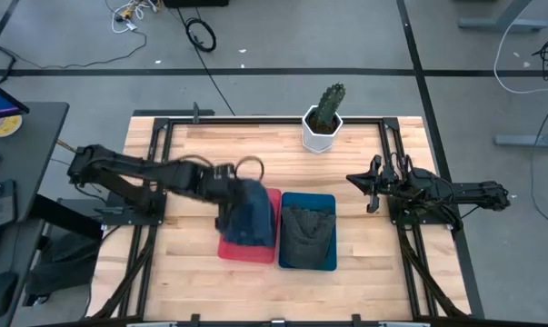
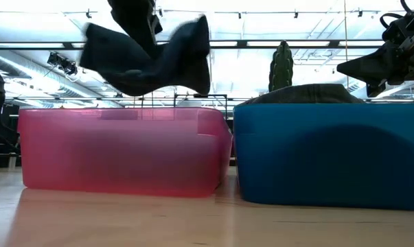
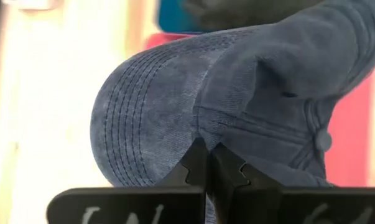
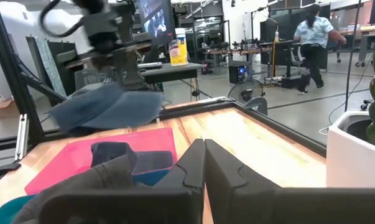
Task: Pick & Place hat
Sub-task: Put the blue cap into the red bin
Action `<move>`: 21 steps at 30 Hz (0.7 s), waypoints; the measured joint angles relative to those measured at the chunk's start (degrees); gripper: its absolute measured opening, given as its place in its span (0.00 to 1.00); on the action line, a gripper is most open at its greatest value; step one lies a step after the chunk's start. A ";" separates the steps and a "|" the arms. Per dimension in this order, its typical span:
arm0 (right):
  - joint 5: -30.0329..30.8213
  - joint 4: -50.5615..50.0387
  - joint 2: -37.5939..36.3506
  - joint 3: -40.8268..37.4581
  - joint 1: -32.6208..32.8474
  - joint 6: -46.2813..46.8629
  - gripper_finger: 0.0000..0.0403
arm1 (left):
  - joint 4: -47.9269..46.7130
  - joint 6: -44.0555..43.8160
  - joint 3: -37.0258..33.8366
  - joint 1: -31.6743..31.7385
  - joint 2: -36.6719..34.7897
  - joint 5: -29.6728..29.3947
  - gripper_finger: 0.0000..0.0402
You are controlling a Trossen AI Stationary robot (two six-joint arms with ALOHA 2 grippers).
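Note:
A blue denim hat [image 1: 250, 213] hangs from my left gripper [image 3: 207, 163] over the red bin [image 1: 246, 252]; in the low view the hat [image 2: 152, 58] is clear above the red bin [image 2: 124, 154]. The right wrist view shows the hat [image 4: 106, 106] in the air under the left arm. A dark grey hat [image 1: 307, 232] lies in the blue bin [image 1: 329, 202]. My right gripper [image 4: 204, 163] is shut and waits above the table's right side [image 1: 364, 186]. My left gripper is shut on the blue hat, pinching a fold of the denim [image 3: 215, 134] between its two fingers near the crown's seam. The hat is lifted clear of the red bin and hangs below the fingers, its brim [image 3: 122, 124] drooping.
A white pot with a cactus [image 1: 323, 118] stands at the table's far edge. The two bins sit side by side mid-table. Bare wood lies left of the red bin and right of the blue bin. A person walks in the room beyond [image 4: 311, 37].

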 joint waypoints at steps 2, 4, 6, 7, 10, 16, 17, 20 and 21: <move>0.00 -0.02 0.00 0.02 0.00 0.00 0.03 | 0.21 -1.07 0.00 -3.33 0.84 -1.67 0.01; 0.00 -0.02 0.00 0.02 0.02 0.00 0.03 | 0.62 -0.96 0.00 -6.13 1.73 -4.21 0.01; 0.00 -0.02 0.00 0.01 0.02 0.00 0.03 | 0.69 -0.90 0.00 -7.94 2.83 -6.09 0.01; 0.00 -0.02 0.00 0.00 0.02 0.00 0.03 | 0.96 -0.92 0.00 -8.48 3.37 -6.72 0.01; 0.00 -0.02 0.00 0.01 0.02 0.00 0.03 | 2.13 -0.85 0.00 -9.27 5.19 -9.19 0.01; 0.01 -0.02 0.00 0.02 0.00 0.00 0.03 | 2.85 -0.79 0.00 -7.85 9.28 -10.95 0.01; 0.00 -0.02 0.00 0.00 0.01 0.00 0.03 | 2.87 -0.79 0.00 -7.37 9.90 -10.93 0.01; 0.01 -0.02 0.00 0.02 0.01 0.00 0.03 | 5.84 -0.65 -1.62 -6.51 10.82 -9.31 0.01; 0.00 -0.01 -0.01 0.01 0.00 0.00 0.03 | 8.18 -0.09 -2.65 -6.33 11.03 -8.49 0.01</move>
